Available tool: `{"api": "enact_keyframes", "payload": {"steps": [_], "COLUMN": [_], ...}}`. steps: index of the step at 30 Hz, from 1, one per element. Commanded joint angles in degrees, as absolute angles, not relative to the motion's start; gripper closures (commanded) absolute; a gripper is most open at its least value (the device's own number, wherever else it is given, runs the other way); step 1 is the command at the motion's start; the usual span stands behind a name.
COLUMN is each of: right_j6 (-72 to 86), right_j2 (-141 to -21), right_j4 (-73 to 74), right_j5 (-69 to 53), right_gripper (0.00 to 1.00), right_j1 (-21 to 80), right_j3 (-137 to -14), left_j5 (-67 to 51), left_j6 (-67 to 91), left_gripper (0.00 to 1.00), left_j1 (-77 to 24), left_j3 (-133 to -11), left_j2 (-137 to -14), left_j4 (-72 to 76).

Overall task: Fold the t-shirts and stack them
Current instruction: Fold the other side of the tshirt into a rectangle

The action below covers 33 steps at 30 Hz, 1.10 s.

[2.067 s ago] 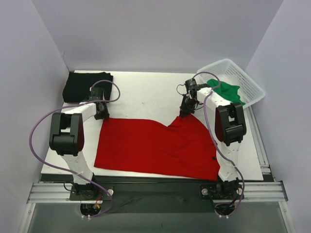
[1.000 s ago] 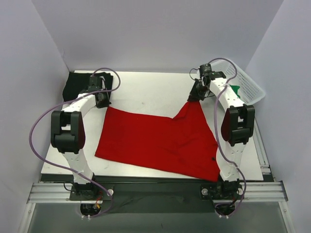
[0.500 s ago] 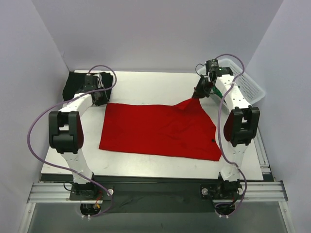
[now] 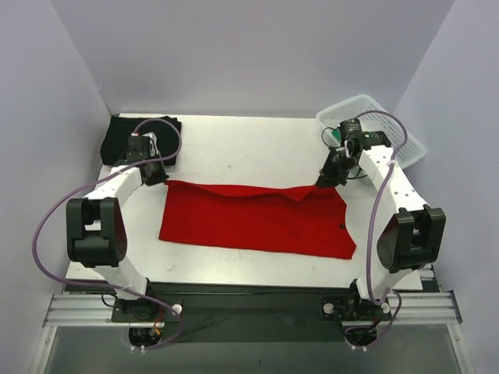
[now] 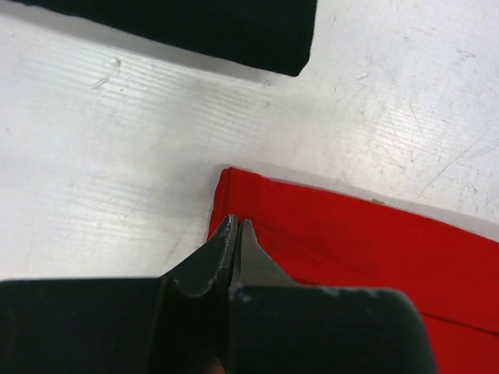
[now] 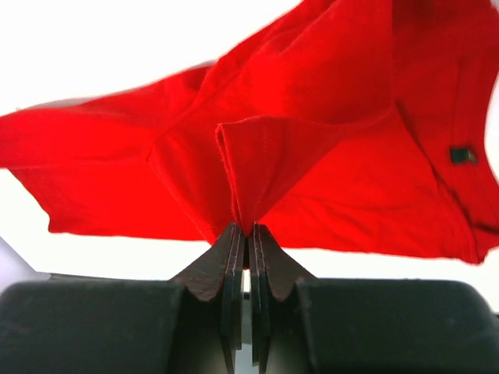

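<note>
The bright red t-shirt (image 4: 253, 222) lies spread flat across the middle of the table, with a low crease along its far edge. My left gripper (image 4: 156, 178) is shut on its far left corner, a little above the table; in the left wrist view the tips (image 5: 235, 222) meet over the red hem (image 5: 351, 241). My right gripper (image 4: 323, 181) is shut on the far right corner, and a pinched fold of red cloth (image 6: 257, 164) rises from between its fingers (image 6: 226, 265). A folded black t-shirt (image 4: 125, 136) rests at the far left corner.
A white mesh basket (image 4: 386, 125) stands at the far right corner, behind my right arm. The black t-shirt's edge (image 5: 195, 27) lies just beyond the left gripper. Bare white table (image 4: 249, 152) stretches behind the red shirt.
Both grippers dragged the red shirt away from the near edge, lifting its far corners. The right gripper has since come up and nearer, and the shirt now lies flatter and squarer.
</note>
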<state>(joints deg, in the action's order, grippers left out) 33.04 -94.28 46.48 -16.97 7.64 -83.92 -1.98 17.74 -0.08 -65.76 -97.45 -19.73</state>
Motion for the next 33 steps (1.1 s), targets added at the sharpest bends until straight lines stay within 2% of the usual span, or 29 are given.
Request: {"api": "enact_keyframes", "payload": {"steps": [1, 10, 18, 19, 20, 22, 23, 26, 29, 33], "right_j6": [33.8, 34.9, 35.1, 35.0, 34.8, 34.2, 34.0, 34.3, 34.8, 32.8], "right_j2": [-90.3, -85.5, -84.8, -84.7, -84.8, -84.6, -84.3, -82.3, -79.0, -78.9], "right_j4": [50.2, 50.2, 50.2, 50.2, 50.2, 50.4, 51.1, 52.0, 52.1, 51.7], "right_j5": [-17.1, -14.3, -14.5, -14.9, -15.6, -17.2, -17.2, -17.7, -17.1, -15.0], "right_gripper": [1.0, 1.0, 1.0, 1.0, 0.91, 0.78, 0.65, 0.55, 0.54, 0.55], "right_j1": [8.4, 9.8, 11.2, 11.6, 12.1, 14.8, 16.0, 19.2, 18.5, 15.7], "right_j3": [-80.8, -70.0, -66.4, -66.1, -65.2, -64.4, -63.8, -62.8, -62.0, -62.0], "left_j5": [-0.4, 4.1, 3.6, 4.0, 4.1, 5.5, 6.1, 7.6, 8.8, 8.6], "left_j6": [17.0, 18.0, 19.3, 19.8, 20.0, 20.8, 21.1, 22.0, 22.8, 24.3], "left_gripper": [1.0, 1.0, 1.0, 0.89, 0.78, 0.62, 0.49, 0.36, 0.33, 0.33], "left_j1": [1.5, 1.5, 1.5, 1.5, 1.5, 1.5, 1.5, 1.3, 0.4, -10.2], "left_j3": [-64.0, -60.3, -58.9, -58.7, -58.6, -58.0, -57.6, -57.5, -58.4, -59.8], "left_j2": [-93.1, -90.4, -88.5, -88.2, -87.3, -86.1, -84.4, -80.8, -76.9, -74.9], "left_j4": [-19.2, -22.6, -26.5, -27.8, -28.3, -29.7, -30.1, -31.6, -32.7, -32.2]}}
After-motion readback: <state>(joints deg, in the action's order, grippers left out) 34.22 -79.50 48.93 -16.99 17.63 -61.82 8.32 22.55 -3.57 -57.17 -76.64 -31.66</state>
